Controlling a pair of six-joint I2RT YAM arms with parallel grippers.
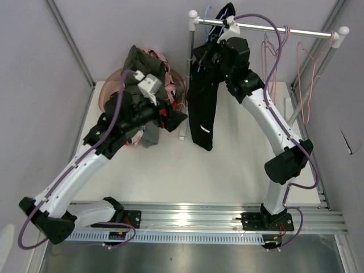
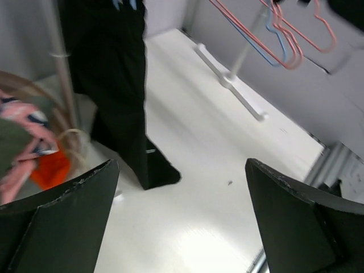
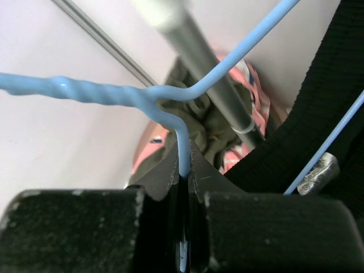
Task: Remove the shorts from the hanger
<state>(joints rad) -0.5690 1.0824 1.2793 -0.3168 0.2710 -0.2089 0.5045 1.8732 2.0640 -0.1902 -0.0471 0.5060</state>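
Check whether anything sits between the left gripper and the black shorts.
Nothing visible does: the open left gripper faces the hanging black shorts directly; the rack post stands beside their left edge.

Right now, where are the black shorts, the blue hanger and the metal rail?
black shorts (image 1: pixel 203 108), top view, middle of the hanging cloth.
blue hanger (image 3: pixel 85 91), right wrist view, its twisted neck.
metal rail (image 1: pixel 307 32), top view, bare stretch near its right end.
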